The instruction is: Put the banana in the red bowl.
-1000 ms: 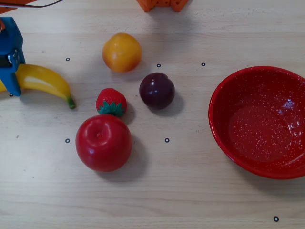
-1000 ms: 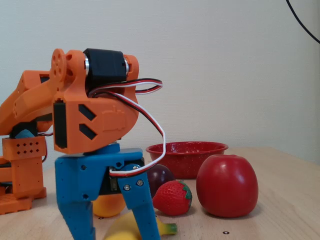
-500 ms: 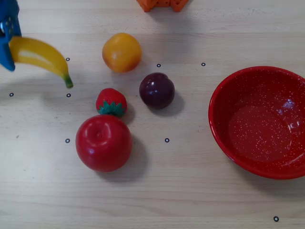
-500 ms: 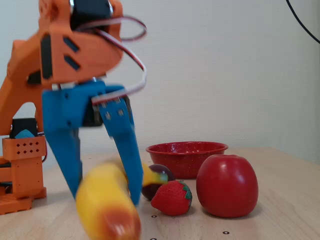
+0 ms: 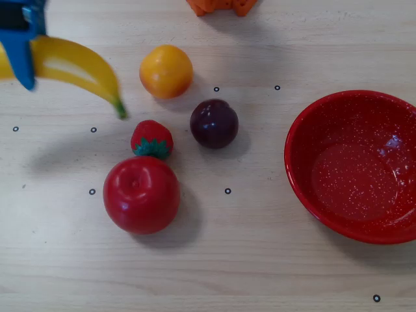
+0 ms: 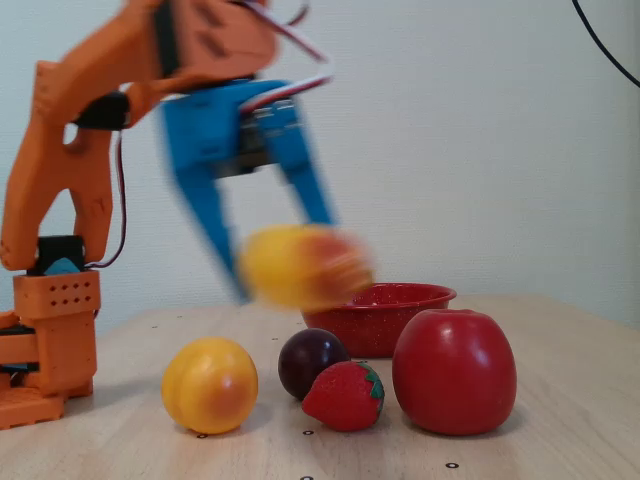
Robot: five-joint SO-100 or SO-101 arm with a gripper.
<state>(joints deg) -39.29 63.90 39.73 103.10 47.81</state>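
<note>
Since the earlier frames, the banana (image 5: 75, 65) has risen off the surface and swung rightward, clamped between the blue fingers (image 5: 19, 42). Transport step under way: banana held aloft at overhead-view left, well apart from the red bowl (image 5: 305, 188). Next move: carry over the apple (image 5: 142, 194), then release above the bowl.

In the overhead view the bowl (image 5: 354, 166) sits at the table's (image 5: 260, 260) right, well apart from the fruit. The orange (image 5: 166, 71) lies behind the strawberry (image 5: 151, 139), the plum (image 5: 214, 123) right of it, the apple (image 5: 142, 194) just before it.
</note>
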